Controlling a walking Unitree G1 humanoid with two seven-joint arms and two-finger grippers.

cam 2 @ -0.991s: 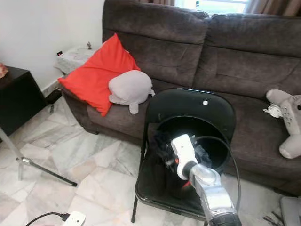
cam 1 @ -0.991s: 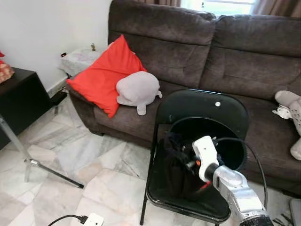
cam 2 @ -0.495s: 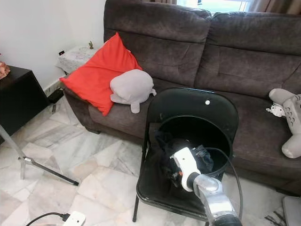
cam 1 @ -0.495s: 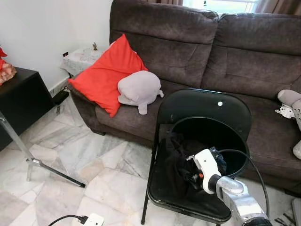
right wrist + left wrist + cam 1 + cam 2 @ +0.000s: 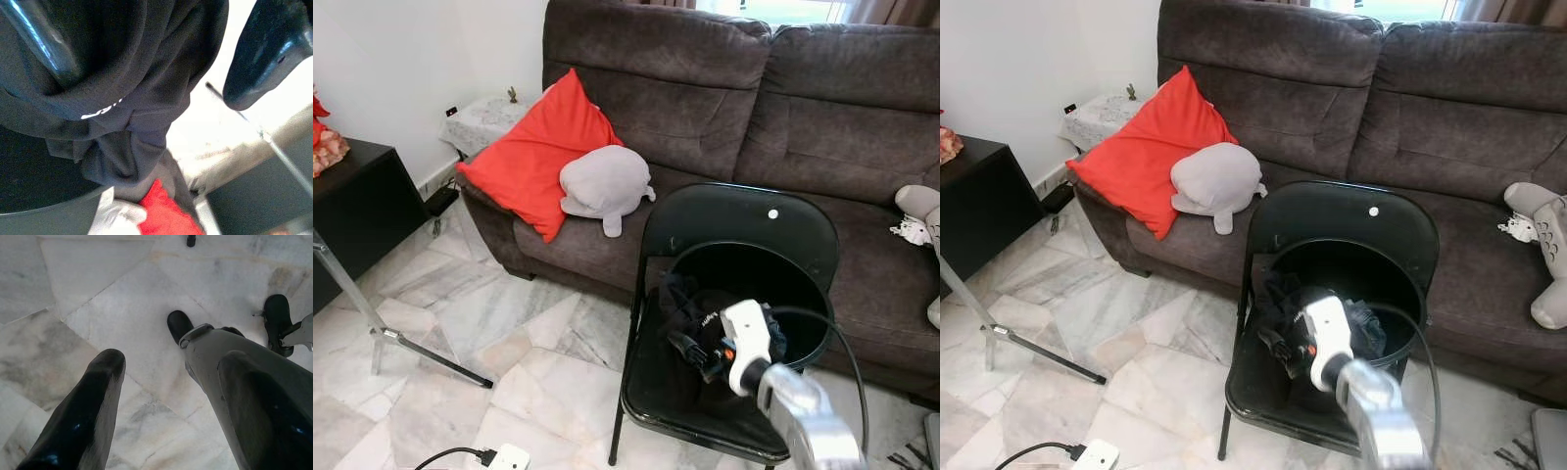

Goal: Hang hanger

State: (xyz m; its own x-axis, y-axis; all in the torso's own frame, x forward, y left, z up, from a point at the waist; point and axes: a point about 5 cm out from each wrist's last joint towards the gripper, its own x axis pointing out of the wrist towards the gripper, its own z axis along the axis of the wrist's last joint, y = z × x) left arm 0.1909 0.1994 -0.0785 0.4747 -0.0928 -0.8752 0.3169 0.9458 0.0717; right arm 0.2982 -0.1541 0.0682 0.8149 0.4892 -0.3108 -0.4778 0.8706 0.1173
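Your right pincer (image 5: 690, 350) sits spread over the front of the chair (image 5: 734, 220) seat, touching the dark garment (image 5: 690, 308) bunched beside the black bucket (image 5: 803, 313). No hanger is distinguishable. The left pincer (image 5: 161, 396) hangs spread above the floor (image 5: 88, 298).

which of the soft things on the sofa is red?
The square cushion propped against the sofa backrest at its left end. The rounded plush leaning on it is pale grey, and the plush toy at the right end is grey too.
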